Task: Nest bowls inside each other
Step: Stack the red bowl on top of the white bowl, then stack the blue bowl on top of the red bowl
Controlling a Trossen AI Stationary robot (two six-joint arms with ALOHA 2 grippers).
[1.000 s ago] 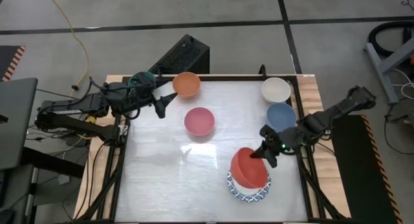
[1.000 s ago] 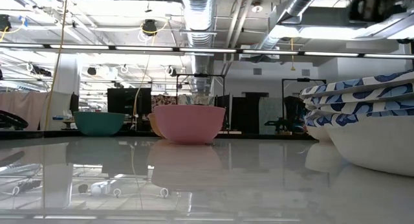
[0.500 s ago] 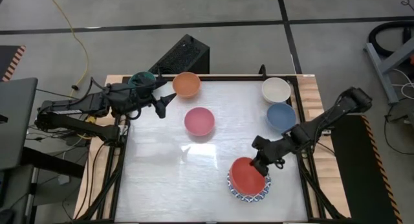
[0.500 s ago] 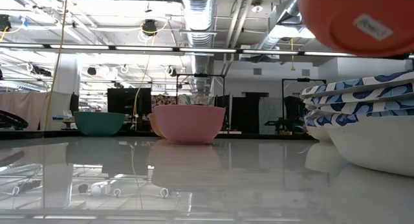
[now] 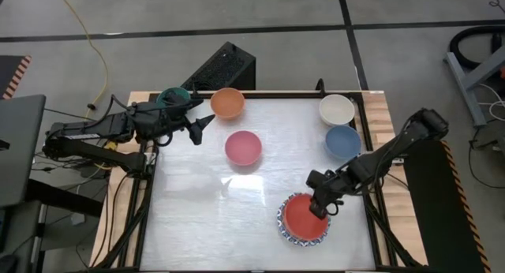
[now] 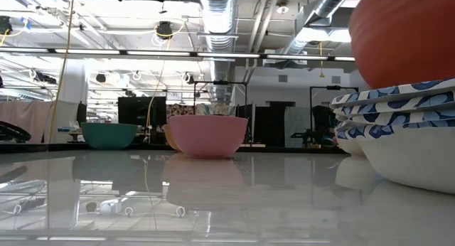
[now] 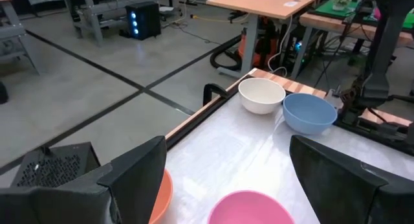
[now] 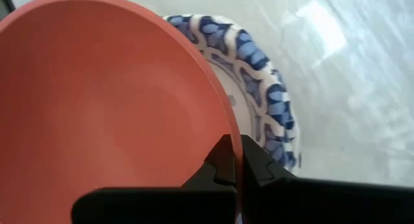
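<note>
While R fingers (image 8: 234,160) pinch rim, plain red bowl (image 5: 302,216) over blue-white patterned stack (image 8: 259,101); L fingers (image 7: 226,179) wide, empty

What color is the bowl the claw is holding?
Red. The right claw pinches the red bowl by its rim, clearest in the right wrist view.

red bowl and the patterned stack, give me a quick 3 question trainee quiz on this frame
1. True or false: the right gripper has its jaws shut on the rim of the red bowl.
2. Which bowl lies nearest the cream bowl? A) pink B) blue C) orange
3. Fill in: the red bowl is above the stack of blue-and-white ______ bowls.

Key:
1. True; the right wrist view shows the rim pinched between the jaws.
2. B, the blue bowl. The pink bowl and orange bowl are farther off, near the waiting left gripper.
3. patterned
</note>
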